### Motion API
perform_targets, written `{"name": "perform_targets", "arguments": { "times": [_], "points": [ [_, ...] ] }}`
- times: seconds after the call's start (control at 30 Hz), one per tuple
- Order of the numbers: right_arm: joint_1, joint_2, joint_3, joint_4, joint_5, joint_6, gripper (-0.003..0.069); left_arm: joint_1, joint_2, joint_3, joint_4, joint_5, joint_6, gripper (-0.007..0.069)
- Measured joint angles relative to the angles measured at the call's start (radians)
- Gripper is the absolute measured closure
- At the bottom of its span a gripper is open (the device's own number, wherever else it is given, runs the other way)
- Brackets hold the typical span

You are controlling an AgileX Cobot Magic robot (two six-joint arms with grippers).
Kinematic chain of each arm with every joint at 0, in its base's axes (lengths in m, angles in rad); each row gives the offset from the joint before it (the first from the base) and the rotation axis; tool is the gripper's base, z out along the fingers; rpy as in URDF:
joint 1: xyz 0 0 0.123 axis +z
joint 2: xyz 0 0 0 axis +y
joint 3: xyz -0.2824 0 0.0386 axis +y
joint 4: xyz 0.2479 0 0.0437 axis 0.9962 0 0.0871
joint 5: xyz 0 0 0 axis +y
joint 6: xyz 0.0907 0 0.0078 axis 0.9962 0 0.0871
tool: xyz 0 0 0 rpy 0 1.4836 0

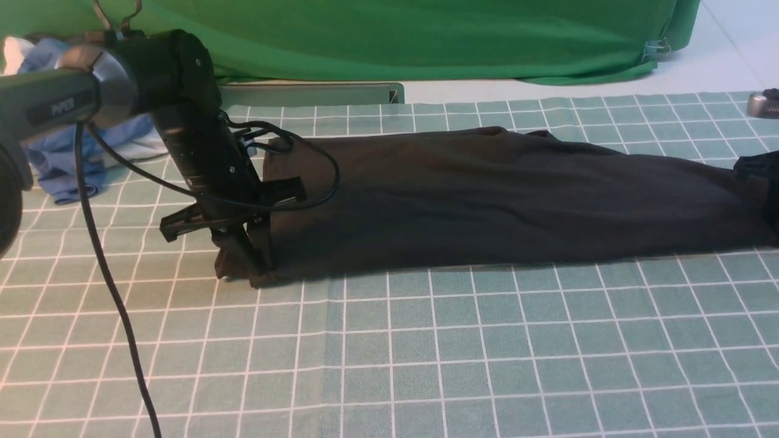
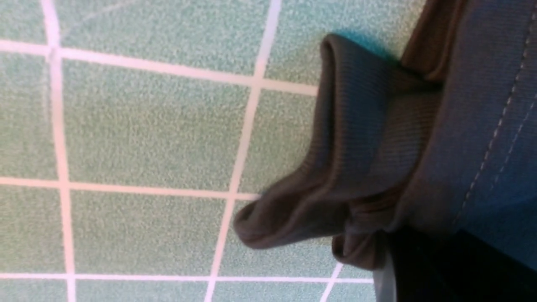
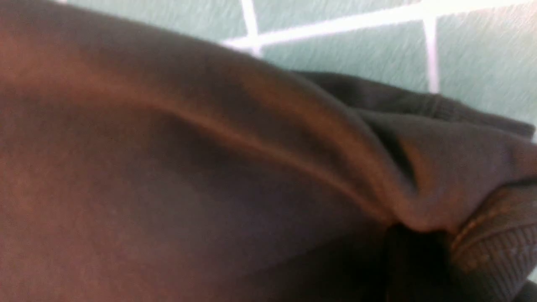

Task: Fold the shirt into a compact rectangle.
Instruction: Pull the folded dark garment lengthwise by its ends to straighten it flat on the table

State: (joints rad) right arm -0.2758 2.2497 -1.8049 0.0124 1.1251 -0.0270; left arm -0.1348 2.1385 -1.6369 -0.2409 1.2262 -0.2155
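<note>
We find the shirt [image 1: 499,201] already narrowed into one long dark band on the checked cloth [image 1: 426,353] that covers the counter. Its long axis runs straight across from our left side to our right, so it spans the gap between the two arms. The left fingers [image 1: 252,267] are clenched on the near corner of the band's left end, pressed down to the cloth. In the left wrist view a ribbed cuff [image 2: 348,138] bulges out just beside that grip. The right fingers [image 1: 759,176] are mostly cut off by the edge of the front view, but they sit at the band's right end, and the right wrist view shows fabric bunched tight against them, so we take them as closed on the shirt too. Each arm therefore has its own end, and the rest of the garment lies inward from each grip, towards the middle of the counter. We judge that the coming fold turns on this line. One end has to travel along the long axis to meet the other, keeping square to the band so the halves stack edge to edge rather than skewing.
</note>
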Motion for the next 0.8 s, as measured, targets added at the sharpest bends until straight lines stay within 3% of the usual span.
{"name": "perform_targets", "arguments": {
  "times": [0.6, 0.8],
  "points": [
    [0.0, -0.011, 0.01, 0.028, 0.065, 0.0, 0.0618, 0.02, -0.224, 0.206, 0.05, -0.053, 0.009, 0.0608],
    [0.0, -0.011, 0.01, 0.03, 0.062, 0.0, 0.0618, 0.02, -0.22, 0.19, 0.053, -0.129, 0.002, 0.0541]
  ]
}}
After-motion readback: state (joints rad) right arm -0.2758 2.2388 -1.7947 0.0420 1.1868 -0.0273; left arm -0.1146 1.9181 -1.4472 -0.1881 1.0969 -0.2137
